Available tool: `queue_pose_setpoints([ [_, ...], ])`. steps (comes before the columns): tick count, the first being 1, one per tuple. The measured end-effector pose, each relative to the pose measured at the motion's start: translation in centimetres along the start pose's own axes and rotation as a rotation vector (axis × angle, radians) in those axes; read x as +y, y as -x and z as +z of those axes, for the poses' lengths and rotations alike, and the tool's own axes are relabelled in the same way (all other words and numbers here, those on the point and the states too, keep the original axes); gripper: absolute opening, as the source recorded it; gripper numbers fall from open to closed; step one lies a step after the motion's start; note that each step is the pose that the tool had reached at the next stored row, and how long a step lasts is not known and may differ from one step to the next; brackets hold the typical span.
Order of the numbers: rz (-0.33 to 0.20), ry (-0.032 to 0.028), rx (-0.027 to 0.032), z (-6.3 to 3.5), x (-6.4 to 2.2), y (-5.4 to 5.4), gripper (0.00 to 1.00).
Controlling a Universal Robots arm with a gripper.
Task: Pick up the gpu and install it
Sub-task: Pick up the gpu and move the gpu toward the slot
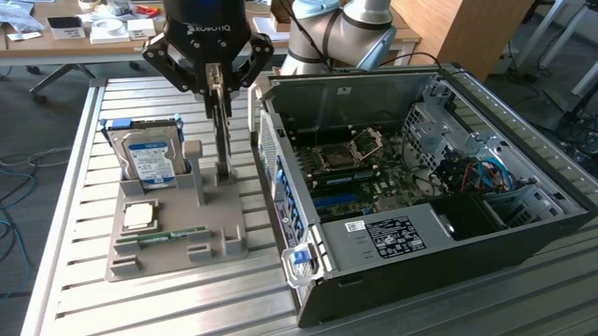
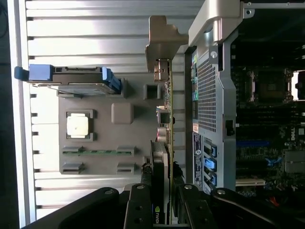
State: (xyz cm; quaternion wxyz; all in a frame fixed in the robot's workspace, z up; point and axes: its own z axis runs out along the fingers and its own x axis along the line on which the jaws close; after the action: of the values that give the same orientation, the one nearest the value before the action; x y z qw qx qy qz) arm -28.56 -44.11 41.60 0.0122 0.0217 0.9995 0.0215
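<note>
**Grey metal bench: graphics card (image 1: 223,143) gripped, not yet fitted**

Largest first. One slatted metal table (image 1: 84,280) carries one black computer case (image 1: 523,231), which lies with its side open and its main board (image 1: 374,182) exposed. Just beside the case sits one grey holder (image 1: 178,255).

Over the holder hangs the one gripper (image 1: 218,105), its fingers closed on the one graphics card. The card stands upright on edge between them, with its lower end down at the holder. From where I stand I cannot tell whether that end has left its slot.

Progress, as I judge it: the grasp is made, but the fitting is not, since the card is outside the case.

Also in the holder, in descending size:
- one hard drive (image 1: 150,157) with blue ends, propped upright
- one square processor chip (image 1: 140,215), lying flat
- one green memory stick (image 1: 173,234), lying in its groove
</note>
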Motion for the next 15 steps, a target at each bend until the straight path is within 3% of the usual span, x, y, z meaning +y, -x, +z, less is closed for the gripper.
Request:
queue_pose_setpoints([
  [15, 0.0, 0.0, 0.0, -2.39, 0.11, 0.1, 0.27],
])
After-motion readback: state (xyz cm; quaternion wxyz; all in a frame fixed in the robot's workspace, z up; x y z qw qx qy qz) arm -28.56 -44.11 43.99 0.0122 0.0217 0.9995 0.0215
